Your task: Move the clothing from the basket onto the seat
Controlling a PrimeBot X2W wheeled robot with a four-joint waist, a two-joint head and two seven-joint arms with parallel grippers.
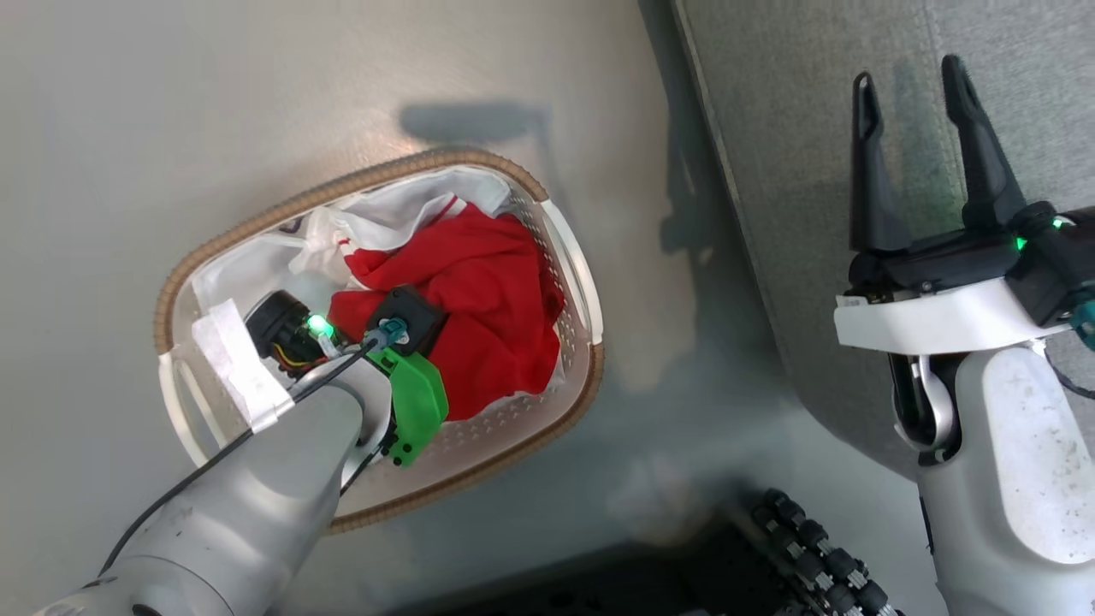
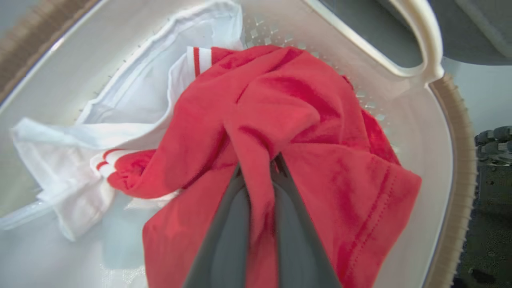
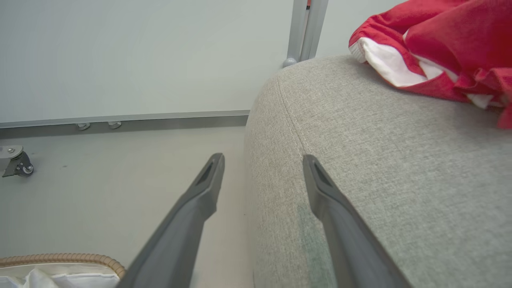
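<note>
A: Left wrist view. The left gripper (image 2: 260, 164) is pinched tight on a soft fold of the red garment (image 2: 304, 104), a knit with a stitched hem and white striped cuffs. One piece, lying in the basket (image 1: 376, 175).
B: Basket make?
A: Oval, perforated white plastic, brown woven rim, crumpled white liner (image 2: 132, 92).
B: Right gripper (image 1: 908, 73)?
A: Two dark fingers spread wide over the grey woven seat (image 3: 400, 160). A second red garment (image 3: 448, 44), white-trimmed, lies rumpled on it.

Overhead head and close left-wrist views share the basket (image 1: 496, 428).
</note>
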